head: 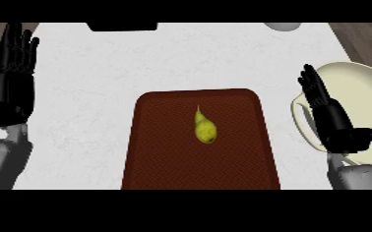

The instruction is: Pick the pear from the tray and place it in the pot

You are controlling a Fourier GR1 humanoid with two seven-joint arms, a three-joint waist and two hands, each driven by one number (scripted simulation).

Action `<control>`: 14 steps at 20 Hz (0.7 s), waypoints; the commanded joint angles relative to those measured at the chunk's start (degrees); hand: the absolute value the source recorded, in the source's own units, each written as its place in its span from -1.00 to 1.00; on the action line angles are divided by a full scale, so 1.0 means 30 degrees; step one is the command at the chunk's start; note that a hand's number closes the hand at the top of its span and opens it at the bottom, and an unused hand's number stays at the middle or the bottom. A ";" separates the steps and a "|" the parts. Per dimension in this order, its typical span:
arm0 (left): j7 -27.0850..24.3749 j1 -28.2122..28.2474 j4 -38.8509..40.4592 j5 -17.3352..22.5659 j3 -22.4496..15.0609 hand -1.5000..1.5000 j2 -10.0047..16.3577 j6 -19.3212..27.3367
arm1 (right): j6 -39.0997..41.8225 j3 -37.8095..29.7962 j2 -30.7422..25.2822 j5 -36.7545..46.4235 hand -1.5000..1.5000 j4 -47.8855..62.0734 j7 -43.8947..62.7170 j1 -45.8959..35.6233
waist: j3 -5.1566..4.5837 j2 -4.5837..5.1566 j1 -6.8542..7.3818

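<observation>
Over the pot (356, 81), right hand (328, 113) open, fingers straight, perhaps touching

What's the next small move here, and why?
Probably move the right hand leftward until it is over the pear. The pear lies untouched in the middle of the tray, and that hand is open, empty and right beside the pot where the pear must go.
</observation>
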 commanded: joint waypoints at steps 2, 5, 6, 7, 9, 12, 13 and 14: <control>-0.0676 0.1249 -0.0047 -0.0837 -0.1376 0.00 -0.1947 0.0641 | 0.1427 -0.0404 -0.0589 -0.0135 1.00 -0.1177 -0.1075 -0.1757 | -0.0156 0.0407 0.0377; 0.0129 0.2140 -0.0113 -0.0251 -0.2489 0.00 -0.2848 0.0199 | 0.2826 -0.0437 -0.1308 -0.0013 1.00 -0.1710 -0.2548 -0.4702 | -0.0160 0.0462 0.0857; -0.0084 0.3047 -0.0113 -0.0589 -0.3089 0.00 -0.3425 0.0588 | 0.3642 -0.0265 -0.1645 0.0067 1.00 -0.2349 -0.3913 -0.4657 | -0.0148 0.0412 0.0895; 0.0597 0.2808 -0.0014 0.0044 -0.2838 0.00 -0.3104 0.0101 | 0.0542 -0.0596 -0.5951 0.5953 1.00 -0.0091 -0.1068 -0.3182 | -0.0536 0.0460 0.0156; 0.0434 0.3092 0.0104 -0.0628 -0.4004 0.00 -0.4332 0.0778 | -0.3516 -0.0344 -0.2107 0.6247 -1.00 0.0403 0.0494 -0.3019 | -0.0210 0.0490 0.0393; 0.1612 0.3569 -0.1538 -0.0811 -0.3764 0.00 -0.3926 0.0916 | -0.3562 0.2314 0.0933 0.7136 -1.00 -0.0742 -0.2505 -0.1846 | -0.0139 0.0397 0.0494; -0.0240 0.4478 -0.0426 -0.0439 -0.3416 0.00 -0.4050 0.0061 | -0.3263 0.2561 0.0819 0.6710 -1.00 -0.3228 -0.1815 -0.1321 | -0.0161 0.0361 0.0330; 0.0933 0.3587 -0.0627 -0.0988 -0.3936 0.00 -0.4644 0.1019 | -0.3270 0.2815 0.0966 0.6829 -1.00 -0.3990 -0.1824 -0.1093 | -0.0153 0.0360 0.0247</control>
